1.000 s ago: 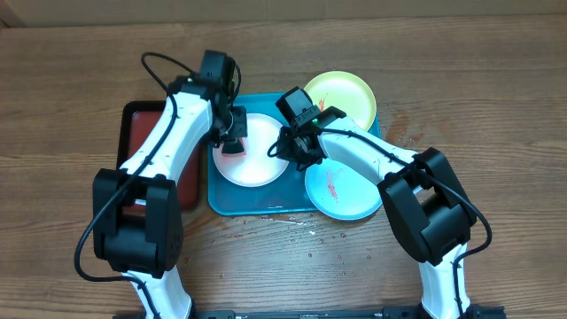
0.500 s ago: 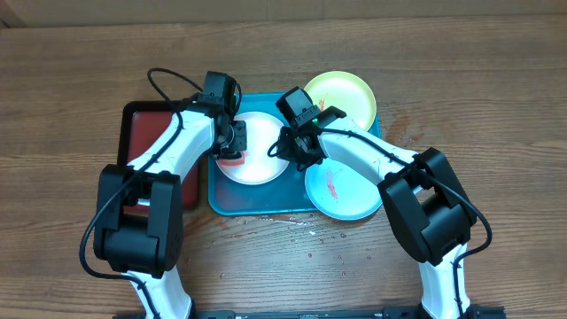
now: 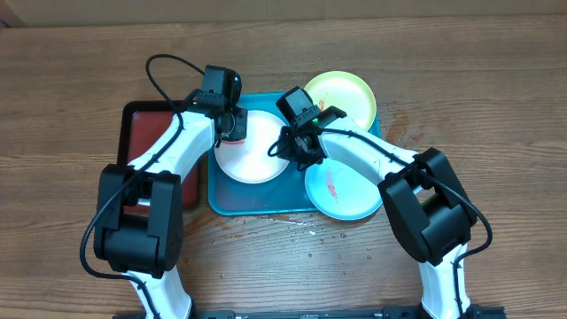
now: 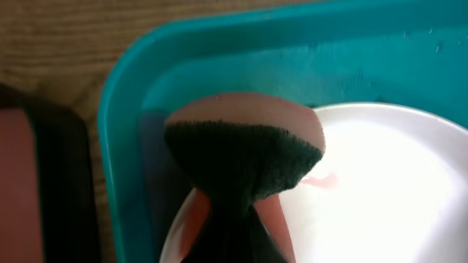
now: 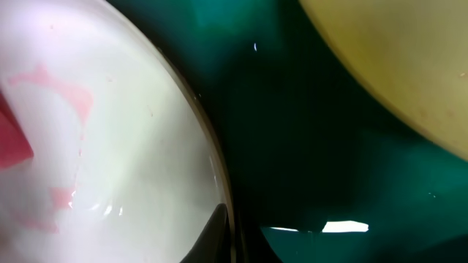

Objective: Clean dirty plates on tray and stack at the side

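Note:
The pinkish-white plate (image 3: 255, 155) lies in the blue tray (image 3: 232, 202). My left gripper (image 3: 233, 131) is shut on a pink sponge with a dark scrub face (image 4: 245, 157), which rests at the plate's far left rim (image 4: 380, 183). My right gripper (image 3: 289, 147) is shut on the plate's right rim (image 5: 219, 175). Faint red smears (image 5: 66, 91) show on the plate. The yellow-green plate (image 3: 344, 94) sits at the tray's far right corner. The pale teal plate (image 3: 344, 190) with a red smear sits at the tray's near right.
The dark red, black-rimmed tray (image 3: 146, 142) lies left of the blue tray, under my left arm. A few wet spots lie on the wooden table (image 3: 292, 221) in front of the blue tray.
My left gripper has carried the sponge from the plate's left part toward its far left rim. The right gripper has kept its hold on the rim.

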{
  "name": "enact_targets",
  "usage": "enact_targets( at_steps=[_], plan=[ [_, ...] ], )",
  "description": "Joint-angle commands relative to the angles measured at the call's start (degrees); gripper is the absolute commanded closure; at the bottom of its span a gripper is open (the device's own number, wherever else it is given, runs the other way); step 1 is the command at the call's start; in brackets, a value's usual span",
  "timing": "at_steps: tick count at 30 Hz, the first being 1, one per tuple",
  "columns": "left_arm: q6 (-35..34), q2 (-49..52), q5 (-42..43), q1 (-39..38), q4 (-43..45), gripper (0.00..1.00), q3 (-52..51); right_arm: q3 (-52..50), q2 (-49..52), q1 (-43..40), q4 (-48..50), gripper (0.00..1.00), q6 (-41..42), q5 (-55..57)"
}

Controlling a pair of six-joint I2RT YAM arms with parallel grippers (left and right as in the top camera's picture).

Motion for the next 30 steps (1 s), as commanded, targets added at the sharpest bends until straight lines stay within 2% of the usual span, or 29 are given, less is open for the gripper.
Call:
enact_targets(
  at_steps=[1, 7, 12, 14, 20, 26, 30],
  plan=[
    [1.1, 0.5, 5.3, 0.0, -4.0, 0.96, -0.3, -1.1, 1.2, -0.5, -1.0, 0.96, -0.4, 3.6],
    [1.1, 0.5, 17.3, 0.0, -12.8, 0.96, -0.3, -1.1, 1.2, -0.5, -1.0, 0.96, -0.4, 3.6],
    [4.3, 0.5, 29.2, 0.0, -12.0, 0.96, 0.7, -1.1, 1.2, -0.5, -1.2, 0.96, -0.4, 3.5],
    [4.5, 0.5, 31.1, 0.3, -11.6, 0.96, 3.3, -1.1, 1.2, -0.5, -1.6, 0.96, -0.4, 3.5],
    [3.0, 0.5, 29.0, 3.7, -19.7, 0.96, 18.8, -1.0, 1.2, -0.5, -2.8, 0.96, -4.0, 2.3],
    [-0.7, 0.5, 17.7, 7.8, -36.1, 0.96, 37.0, 3.5, -0.4, -0.5, -8.3, 0.96, -9.9, 0.5],
    [-0.7, 0.5, 12.2, 8.3, -44.3, 0.96, 42.8, 9.6, -3.7, -0.5, -14.5, 0.96, -11.4, 4.7]
  ],
)
